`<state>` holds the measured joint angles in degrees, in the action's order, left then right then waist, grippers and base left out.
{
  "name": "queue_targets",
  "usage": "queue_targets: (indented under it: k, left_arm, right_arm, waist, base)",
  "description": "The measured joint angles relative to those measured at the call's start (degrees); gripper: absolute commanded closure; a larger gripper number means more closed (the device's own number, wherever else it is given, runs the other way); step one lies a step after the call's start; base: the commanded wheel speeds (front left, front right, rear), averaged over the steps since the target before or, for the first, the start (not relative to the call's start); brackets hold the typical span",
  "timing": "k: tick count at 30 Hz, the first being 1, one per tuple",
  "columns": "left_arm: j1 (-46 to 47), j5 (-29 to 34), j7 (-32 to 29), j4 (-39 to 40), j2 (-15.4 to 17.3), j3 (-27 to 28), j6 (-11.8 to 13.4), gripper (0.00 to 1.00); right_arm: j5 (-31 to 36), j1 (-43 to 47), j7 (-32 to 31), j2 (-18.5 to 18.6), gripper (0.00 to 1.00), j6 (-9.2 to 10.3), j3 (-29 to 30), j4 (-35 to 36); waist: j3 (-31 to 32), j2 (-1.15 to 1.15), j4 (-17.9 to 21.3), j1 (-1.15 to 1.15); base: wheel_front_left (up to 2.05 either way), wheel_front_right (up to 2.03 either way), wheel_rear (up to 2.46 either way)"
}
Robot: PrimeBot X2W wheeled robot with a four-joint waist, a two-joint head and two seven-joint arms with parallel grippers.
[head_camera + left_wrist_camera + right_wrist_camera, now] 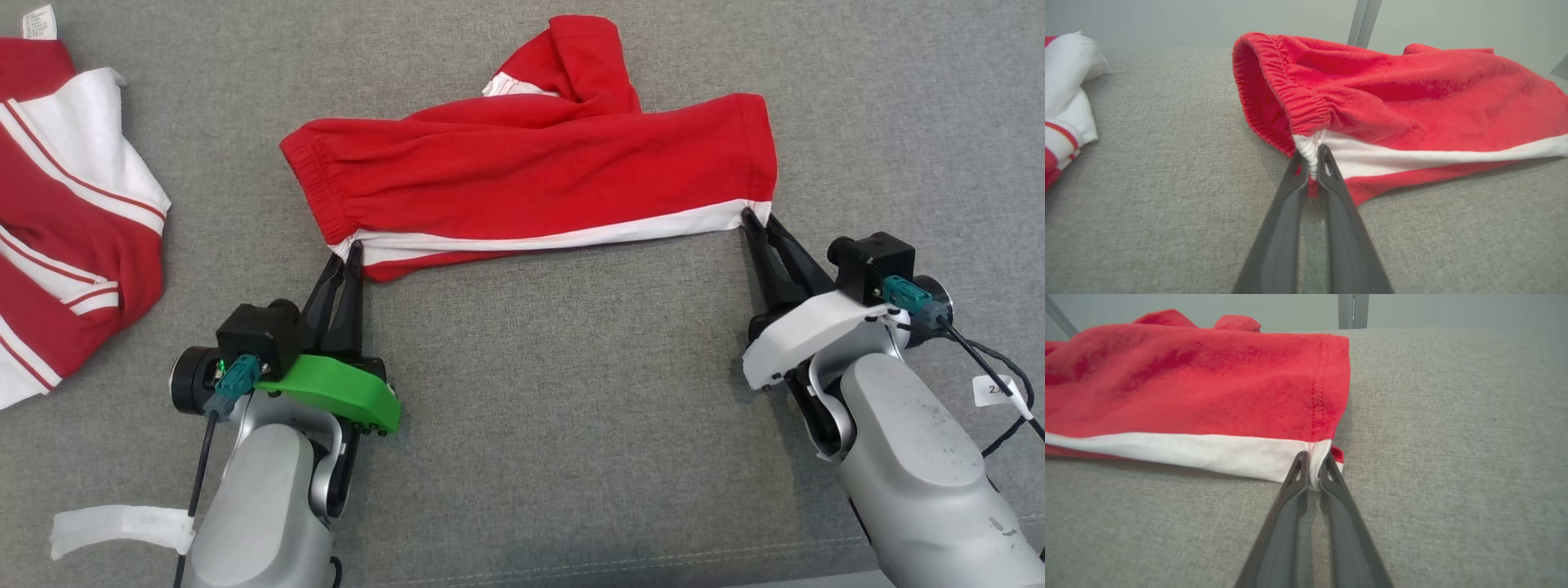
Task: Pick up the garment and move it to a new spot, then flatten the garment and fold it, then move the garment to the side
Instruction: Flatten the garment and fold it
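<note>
The red shorts lie rumpled on the grey cushion, one leg bunched behind, with the left gripper pinched shut on the waistband corner and the right gripper pinched on the hem corner, both at the white stripe. From here I'd say lift both ends together and level, drawing the edge taut between them, so neither corner slips and the bunched leg falls free.

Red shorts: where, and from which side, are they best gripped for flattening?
Grip the red shorts at both ends of the white stripe, by the waistband and the leg hem. Come low from the near edge, as the left gripper and right gripper do; that edge lies straight and exposed.
</note>
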<state>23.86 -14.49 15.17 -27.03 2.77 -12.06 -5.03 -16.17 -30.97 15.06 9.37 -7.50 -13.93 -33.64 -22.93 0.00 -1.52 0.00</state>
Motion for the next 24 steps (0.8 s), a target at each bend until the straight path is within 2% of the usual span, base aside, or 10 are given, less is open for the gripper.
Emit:
queue_targets:
  k: [13, 24]
  left_arm:
    - [-0.7, 0.3, 0.0, -0.4, 0.0, 0.6, 0.0, 1.00]
    - [-6.0, 0.4, 0.0, -0.2, -0.1, 2.1, -0.5, 1.00]
  right_arm:
    - [-0.8, 3.1, 0.0, -1.1, 1.00, 0.00, 1.4, 0.6]
    - [-2.2, 10.4, 0.0, -2.4, 1.00, -0.04, 4.2, 2.1]
  waist:
    - [2.2, 0.00, 0.8, 0.00]
    - [8.6, 0.00, 1.1, 0.00]
  base:
    - [0.00, 0.00, 0.00]
    - [0.00, 0.00, 0.00]
